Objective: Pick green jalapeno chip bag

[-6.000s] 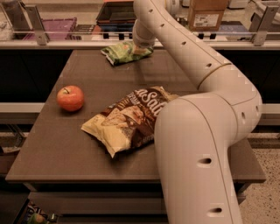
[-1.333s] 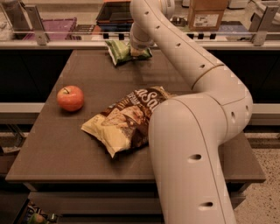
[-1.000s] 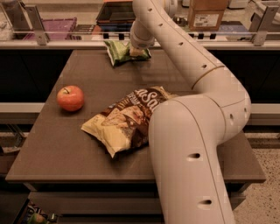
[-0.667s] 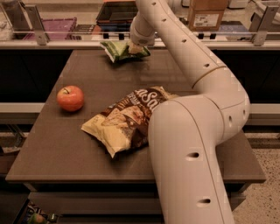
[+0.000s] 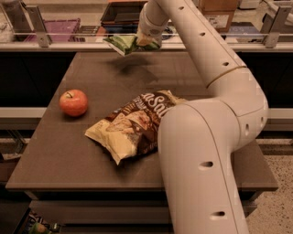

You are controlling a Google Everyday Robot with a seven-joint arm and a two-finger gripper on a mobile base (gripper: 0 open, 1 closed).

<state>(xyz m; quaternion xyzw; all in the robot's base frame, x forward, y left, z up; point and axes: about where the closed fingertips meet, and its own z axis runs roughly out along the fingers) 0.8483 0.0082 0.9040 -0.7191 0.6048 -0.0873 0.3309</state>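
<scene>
The green jalapeno chip bag (image 5: 124, 43) is a small crinkled green foil bag. It hangs in the air above the far edge of the table (image 5: 68, 151), with its shadow on the tabletop below it. My gripper (image 5: 143, 41) is at the far centre, at the end of the long white arm, and is shut on the bag's right end. The bag sticks out to the left of the gripper.
A large brown-and-cream chip bag (image 5: 132, 125) lies mid-table, partly under my arm (image 5: 206, 151). A red apple (image 5: 73, 102) sits at the left. Behind the table runs a rail with a dark tray (image 5: 120, 13), a purple crate (image 5: 59, 28) and boxes.
The green bag lay on the far tabletop with my gripper on it. It has since risen off the table in the gripper and now hangs above the far edge.
</scene>
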